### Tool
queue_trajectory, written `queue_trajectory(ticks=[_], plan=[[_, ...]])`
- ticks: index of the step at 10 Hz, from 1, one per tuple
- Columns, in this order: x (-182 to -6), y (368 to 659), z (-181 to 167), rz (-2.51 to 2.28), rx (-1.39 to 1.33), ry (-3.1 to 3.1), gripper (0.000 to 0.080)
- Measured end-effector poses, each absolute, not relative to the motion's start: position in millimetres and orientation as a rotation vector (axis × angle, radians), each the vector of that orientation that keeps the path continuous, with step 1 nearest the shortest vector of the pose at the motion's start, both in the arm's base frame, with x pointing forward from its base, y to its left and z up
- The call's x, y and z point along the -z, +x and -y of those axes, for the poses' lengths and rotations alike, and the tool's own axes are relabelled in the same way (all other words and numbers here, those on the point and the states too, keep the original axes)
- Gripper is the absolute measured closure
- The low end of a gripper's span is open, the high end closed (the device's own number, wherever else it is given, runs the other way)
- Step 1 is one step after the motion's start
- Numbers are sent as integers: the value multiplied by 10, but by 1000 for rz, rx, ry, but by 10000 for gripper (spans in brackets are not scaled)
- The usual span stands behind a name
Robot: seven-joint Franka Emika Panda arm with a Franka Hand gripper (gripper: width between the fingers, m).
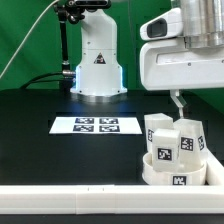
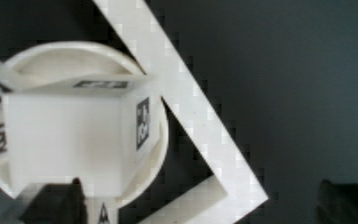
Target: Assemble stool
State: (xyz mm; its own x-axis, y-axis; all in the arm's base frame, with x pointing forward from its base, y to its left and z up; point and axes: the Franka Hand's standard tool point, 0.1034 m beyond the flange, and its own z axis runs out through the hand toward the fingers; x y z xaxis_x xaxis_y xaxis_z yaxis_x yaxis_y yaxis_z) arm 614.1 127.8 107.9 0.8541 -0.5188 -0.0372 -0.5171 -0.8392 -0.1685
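The gripper (image 1: 178, 101) is spread wide with nothing held, hung above the legs (image 1: 176, 141) standing in the round seat (image 1: 170, 172). Rigid, light, slick-looking plastic is expected; a leg's flat sides are probably best pinched.

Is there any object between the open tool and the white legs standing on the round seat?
Nothing visible stands between them. The tool, its jaws open, hangs just above the legs, which stand on the round seat. The marker board lies apart, toward the exterior view's left, and the border rail runs in front.
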Motion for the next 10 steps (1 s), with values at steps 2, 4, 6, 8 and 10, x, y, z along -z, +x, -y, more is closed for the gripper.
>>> queue_trajectory(ticks=[2, 4, 6, 8, 10], plan=[[-1048, 6141, -1288, -405, 94, -2969, 151], [-1069, 6159, -1292, -16, 129, -3062, 151], [-1068, 6167, -1254, 142, 137, -3069, 151], [-1068, 6170, -1237, 292, 141, -3066, 151], [-1053, 6163, -1222, 611, 152, -3050, 151]])
